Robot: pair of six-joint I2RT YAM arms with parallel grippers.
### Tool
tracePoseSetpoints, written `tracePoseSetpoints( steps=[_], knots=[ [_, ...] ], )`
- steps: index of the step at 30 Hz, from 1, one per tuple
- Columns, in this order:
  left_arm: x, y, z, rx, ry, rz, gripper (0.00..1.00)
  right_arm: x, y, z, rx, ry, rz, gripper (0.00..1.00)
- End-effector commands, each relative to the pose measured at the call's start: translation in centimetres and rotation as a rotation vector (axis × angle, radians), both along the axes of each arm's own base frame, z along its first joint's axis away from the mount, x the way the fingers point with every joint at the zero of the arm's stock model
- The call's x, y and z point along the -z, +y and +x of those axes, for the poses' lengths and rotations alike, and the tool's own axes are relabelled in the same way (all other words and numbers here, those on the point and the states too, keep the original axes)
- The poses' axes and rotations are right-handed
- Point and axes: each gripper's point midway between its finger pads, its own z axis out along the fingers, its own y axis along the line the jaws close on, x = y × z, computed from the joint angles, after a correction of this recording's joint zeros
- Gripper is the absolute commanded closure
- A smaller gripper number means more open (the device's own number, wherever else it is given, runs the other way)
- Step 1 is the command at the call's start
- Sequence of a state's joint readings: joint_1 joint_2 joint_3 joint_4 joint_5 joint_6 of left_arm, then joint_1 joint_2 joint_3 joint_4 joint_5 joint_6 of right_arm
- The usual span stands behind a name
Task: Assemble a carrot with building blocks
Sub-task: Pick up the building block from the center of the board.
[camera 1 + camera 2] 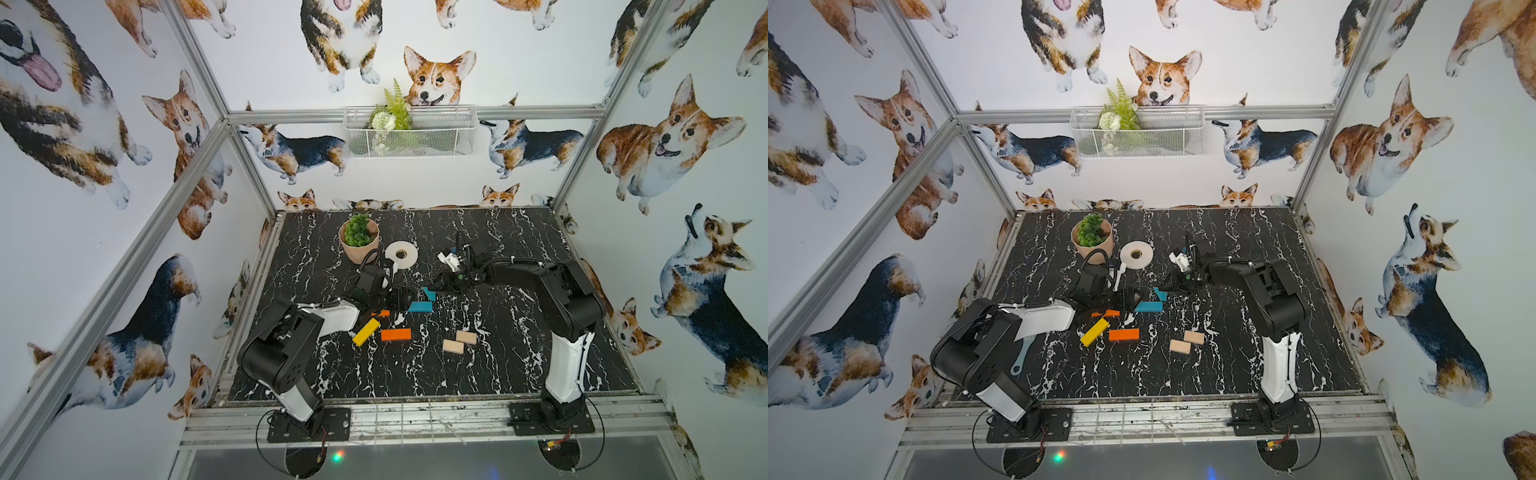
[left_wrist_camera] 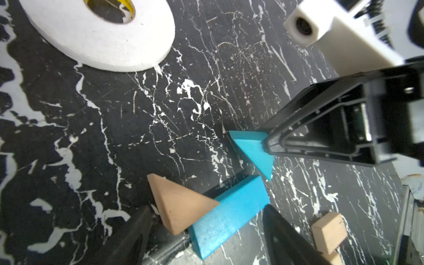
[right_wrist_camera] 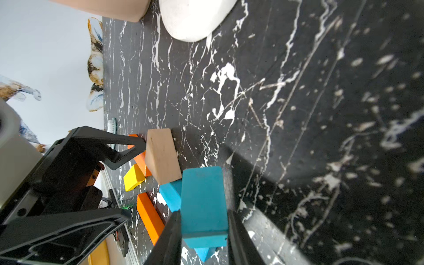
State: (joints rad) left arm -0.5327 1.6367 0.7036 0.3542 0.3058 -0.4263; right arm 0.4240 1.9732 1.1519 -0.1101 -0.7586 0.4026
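Risk: right jaws pinch the teal triangle [image 3: 204,202] just beside the teal bar [image 2: 229,215], left jaws gape empty by the wood triangle [image 2: 180,204] touching it, so any nudge could skew them

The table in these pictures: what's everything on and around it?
teal triangle: one, teal, in right gripper
teal bar: one, teal, mid-table
wood triangle: one, plain, against the teal bar
yellow block: one, yellow, mid-table
orange blocks: two, orange, next to the yellow block
wood rectangles: two, plain, side by side
tape roll: one, white, far side
potted plant: one, green, pinkish pot, by the tape roll
brush: one, pale blue, beneath the left arm
wire basket: one, white, back wall, holding greenery
left gripper: one, black, open beside the wood triangle
right gripper: one, black, shut on the teal triangle
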Motion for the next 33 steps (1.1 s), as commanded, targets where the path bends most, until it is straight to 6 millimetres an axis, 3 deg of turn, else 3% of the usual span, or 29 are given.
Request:
tracePoseSetpoints(
  steps=[1, 10, 20, 28, 33],
  knots=[
    [-2.1, -1.2, 0.1, 0.06, -0.069, -0.057, 0.2, -1.4, 0.5, 0.4, 0.009, 0.01, 0.092, 0.79],
    [-3.2, -3.5, -1.2, 0.158, -0.116, -0.008, 0.2, -3.3, 0.7, 0.3, 0.008, 0.014, 0.188, 0.8],
    [-2.5, -3.6, -0.7, 0.097, -0.06, -0.032, 0.19, -5.2, 0.9, -0.4, -0.017, -0.065, 0.209, 0.84],
    [-4.4, -3.2, -1.0, 0.107, -0.119, -0.039, 0.19, -7.1, 1.4, -0.7, -0.022, -0.154, 0.266, 0.87],
    [-5.2, -4.2, -1.8, 0.162, -0.147, -0.054, 0.2, -7.1, 2.1, -0.8, -0.027, -0.139, 0.283, 0.87]
  ],
)
